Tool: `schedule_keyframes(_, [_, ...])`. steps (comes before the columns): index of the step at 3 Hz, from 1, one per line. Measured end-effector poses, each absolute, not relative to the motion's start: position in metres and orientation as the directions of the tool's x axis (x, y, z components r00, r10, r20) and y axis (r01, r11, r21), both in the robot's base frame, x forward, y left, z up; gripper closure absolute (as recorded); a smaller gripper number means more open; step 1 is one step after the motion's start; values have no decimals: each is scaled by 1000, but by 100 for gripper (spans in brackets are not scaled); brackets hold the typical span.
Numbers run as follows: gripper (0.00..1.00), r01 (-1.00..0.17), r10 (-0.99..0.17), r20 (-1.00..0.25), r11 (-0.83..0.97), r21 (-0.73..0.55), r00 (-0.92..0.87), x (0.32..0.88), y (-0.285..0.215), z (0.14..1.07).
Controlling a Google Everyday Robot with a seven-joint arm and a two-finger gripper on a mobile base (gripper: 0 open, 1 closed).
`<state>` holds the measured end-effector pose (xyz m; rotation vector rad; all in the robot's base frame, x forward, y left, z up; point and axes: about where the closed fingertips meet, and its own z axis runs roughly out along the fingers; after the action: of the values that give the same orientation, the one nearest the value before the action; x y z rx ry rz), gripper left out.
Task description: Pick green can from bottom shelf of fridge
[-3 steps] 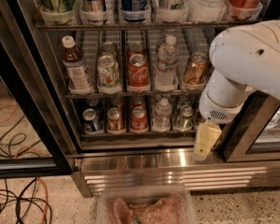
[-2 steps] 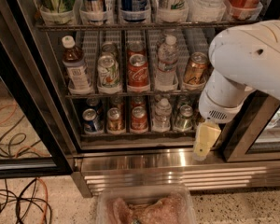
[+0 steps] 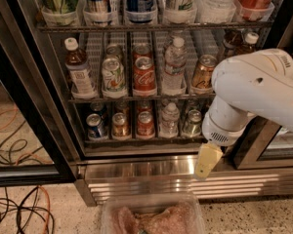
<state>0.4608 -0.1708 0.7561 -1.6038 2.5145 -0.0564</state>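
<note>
The green can (image 3: 191, 123) is pale silvery-green with a silver top. It stands at the right end of the bottom shelf (image 3: 136, 139) of the open fridge (image 3: 136, 167). My gripper (image 3: 207, 161) hangs from the white arm (image 3: 259, 89), below and slightly right of the can. It is in front of the fridge's steel base and outside the shelf. To the can's left on that shelf stand a small water bottle (image 3: 169, 120), a red can (image 3: 145, 123), a bronze can (image 3: 120, 125) and a blue can (image 3: 95, 126).
The middle shelf holds bottles and cans, with a gold can (image 3: 203, 73) just left of my arm. The black door frame (image 3: 39, 96) stands on the left. Cables (image 3: 19, 208) lie on the floor. A clear tray (image 3: 151, 218) sits at the bottom centre.
My arm and gripper have dropped lower and shifted slightly left in front of the fridge. The cans and bottles have not moved.
</note>
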Motion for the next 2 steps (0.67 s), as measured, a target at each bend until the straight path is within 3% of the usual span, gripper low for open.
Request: schedule_keyframes(2, [0, -830, -834, -66, 552, -73, -549, 460, -169, 707])
